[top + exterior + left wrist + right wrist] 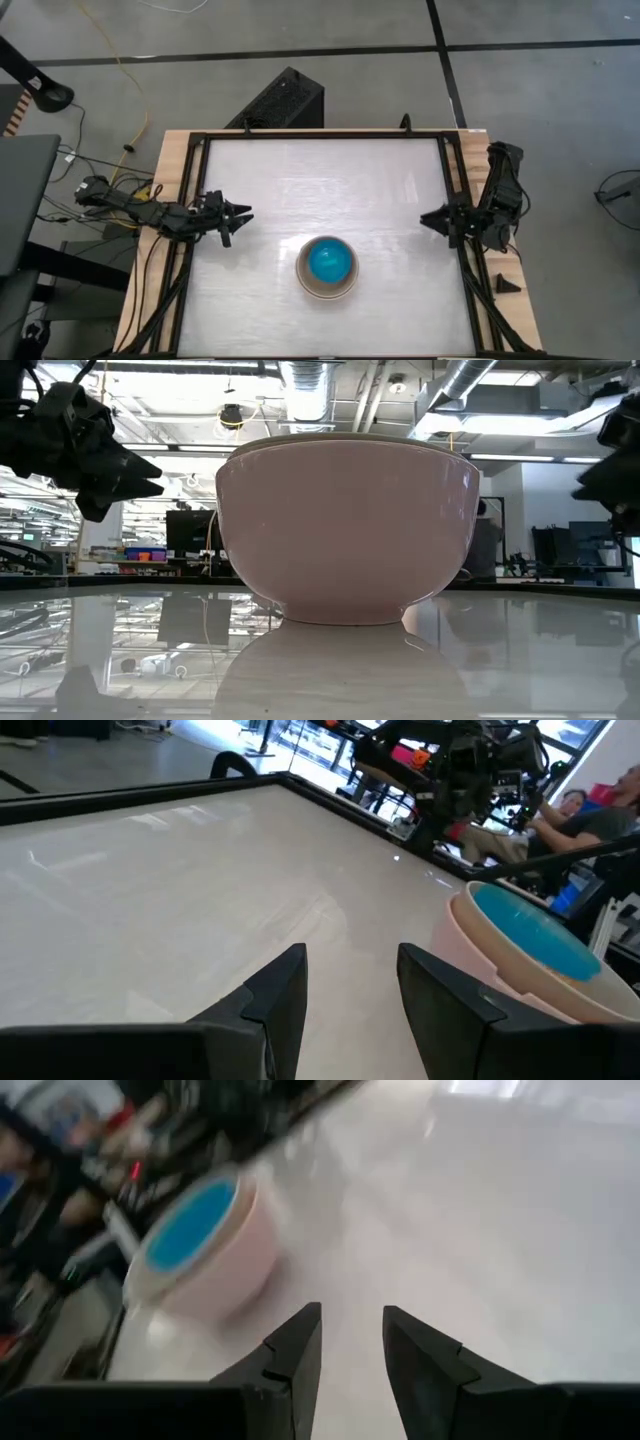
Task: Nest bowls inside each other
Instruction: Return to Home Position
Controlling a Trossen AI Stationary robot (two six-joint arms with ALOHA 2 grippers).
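Left claw (243,216) and right claw (426,218), both parted, flank one bowl stack (328,263).

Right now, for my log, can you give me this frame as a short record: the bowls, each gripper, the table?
bowls: one nested stack on the table, roughly midway between the arms
outermost bowl: pale pinkish-cream
innermost bowl: bright blue, sitting below the outer rim
loose bowls: none in view
left gripper: open, empty, raised over the table's left side, apart from the stack
right gripper: open, empty, raised near the table's right edge, apart from the stack
table: white top
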